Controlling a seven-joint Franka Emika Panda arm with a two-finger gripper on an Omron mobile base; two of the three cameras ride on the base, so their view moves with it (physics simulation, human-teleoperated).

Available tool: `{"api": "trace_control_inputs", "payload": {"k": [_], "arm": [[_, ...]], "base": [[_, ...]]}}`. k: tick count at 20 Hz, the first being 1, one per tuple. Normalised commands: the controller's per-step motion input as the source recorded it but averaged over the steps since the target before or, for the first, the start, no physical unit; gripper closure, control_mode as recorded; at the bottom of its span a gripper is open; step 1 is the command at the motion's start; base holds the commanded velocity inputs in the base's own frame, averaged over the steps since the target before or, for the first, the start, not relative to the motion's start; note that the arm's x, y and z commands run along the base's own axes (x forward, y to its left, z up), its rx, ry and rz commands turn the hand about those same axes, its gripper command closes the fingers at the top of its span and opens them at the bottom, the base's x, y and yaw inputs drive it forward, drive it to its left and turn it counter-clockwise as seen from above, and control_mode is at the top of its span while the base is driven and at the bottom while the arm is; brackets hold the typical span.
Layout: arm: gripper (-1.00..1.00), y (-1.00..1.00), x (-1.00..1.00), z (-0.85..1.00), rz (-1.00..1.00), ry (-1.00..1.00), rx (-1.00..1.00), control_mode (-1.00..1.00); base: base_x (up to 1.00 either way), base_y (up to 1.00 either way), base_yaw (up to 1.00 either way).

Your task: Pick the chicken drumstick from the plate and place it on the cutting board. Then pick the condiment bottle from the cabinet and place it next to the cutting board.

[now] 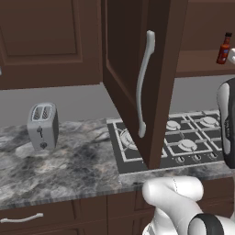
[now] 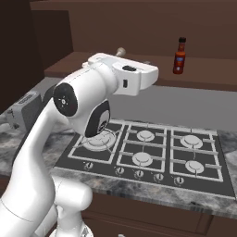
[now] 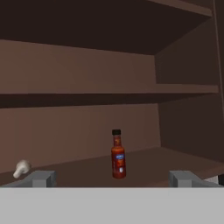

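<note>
1. One small slim red-orange condiment bottle with a black cap (image 3: 118,154) stands upright on the plain shelf (image 3: 144,168) of the dark brown wooden wall cabinet (image 1: 133,78), whose tall door hangs open.
2. The robot's two-finger claw (image 3: 112,178) is released, its jaws spread wide, level with the bottle but apart from it.
3. Risk: the bottle is tall and narrow, so a fingertip nudging it off-centre could topple it.
4. Risk: a small pale knob-like object (image 3: 20,168) lies on the shelf to the side; a wide swing could knock it.
5. Risk: the open door overhangs the black gas hob (image 2: 148,152) and could catch the arm on withdrawal.
</note>
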Motion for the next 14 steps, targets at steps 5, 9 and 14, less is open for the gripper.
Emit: {"api": "trace_control_inputs", "payload": {"k": [5, 9, 14], "arm": [[-1.00, -0.06, 0.14, 0.00, 0.00, 0.00, 0.00, -1.00], [-1.00, -0.01, 0.13, 0.00, 0.00, 0.00, 0.00, -1.00], [-1.00, -0.03, 0.16, 0.00, 0.00, 0.00, 0.00, -1.00]], "base": [[0.00, 0.00, 0.00], [0.00, 0.00, 0.00], [0.00, 0.00, 0.00]]}}
